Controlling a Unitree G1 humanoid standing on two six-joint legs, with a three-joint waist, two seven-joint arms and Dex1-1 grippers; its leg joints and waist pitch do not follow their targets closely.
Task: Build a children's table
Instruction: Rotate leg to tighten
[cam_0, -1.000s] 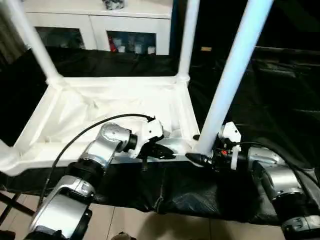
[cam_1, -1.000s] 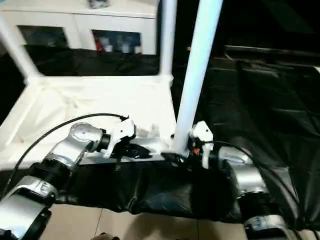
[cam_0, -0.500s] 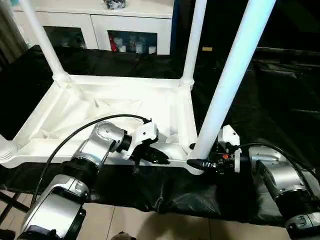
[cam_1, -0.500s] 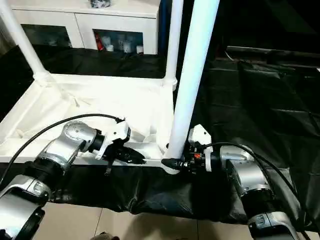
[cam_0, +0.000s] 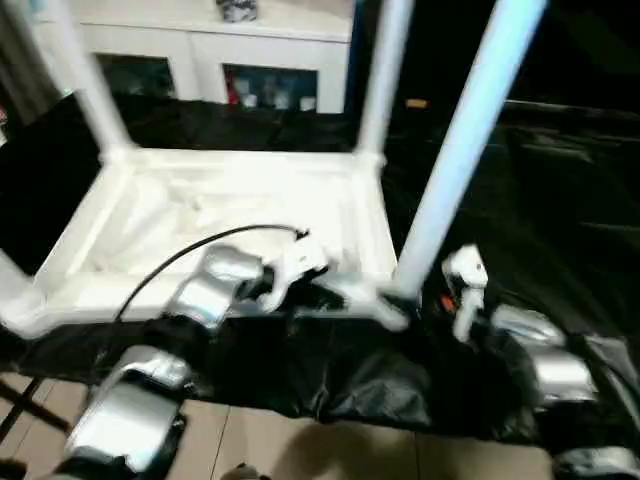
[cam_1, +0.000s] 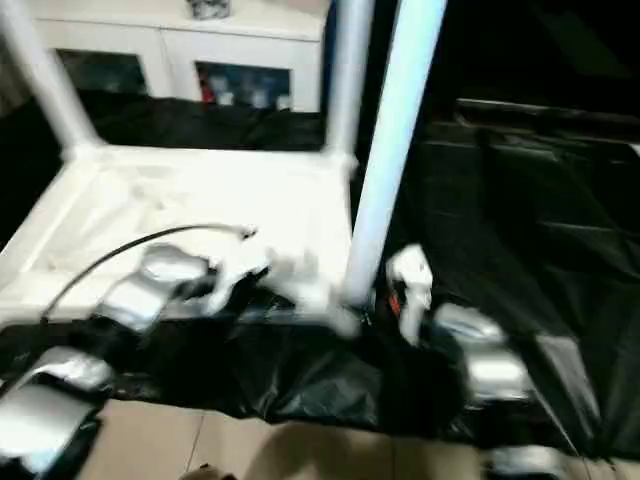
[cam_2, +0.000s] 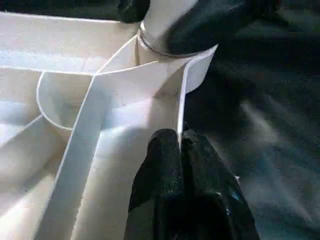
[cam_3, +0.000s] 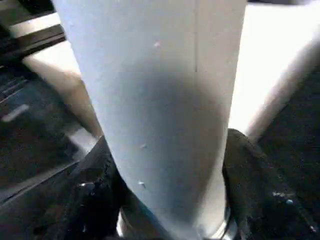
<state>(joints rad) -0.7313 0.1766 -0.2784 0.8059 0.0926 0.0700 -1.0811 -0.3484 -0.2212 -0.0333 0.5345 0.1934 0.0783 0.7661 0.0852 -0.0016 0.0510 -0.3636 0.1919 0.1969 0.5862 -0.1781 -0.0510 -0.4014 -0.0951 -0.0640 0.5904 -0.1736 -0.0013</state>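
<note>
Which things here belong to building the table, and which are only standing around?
For the job:
- table top, upside down
- near leg, right hand around it
- far legs
- left hand pinching the top's edge

Standing around:
- white cabinet
- black cloth

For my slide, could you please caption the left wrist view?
Left gripper pinching the table's rim beside the leg socket.

You see an all-white table (cam_0: 230, 200) with pale, bluish-white legs (cam_0: 465, 150), black sheeting (cam_0: 560, 230) beneath, black claw fingers (cam_2: 170, 165), silver forearms (cam_0: 135, 420), and a white cabinet (cam_0: 270, 50).
</note>
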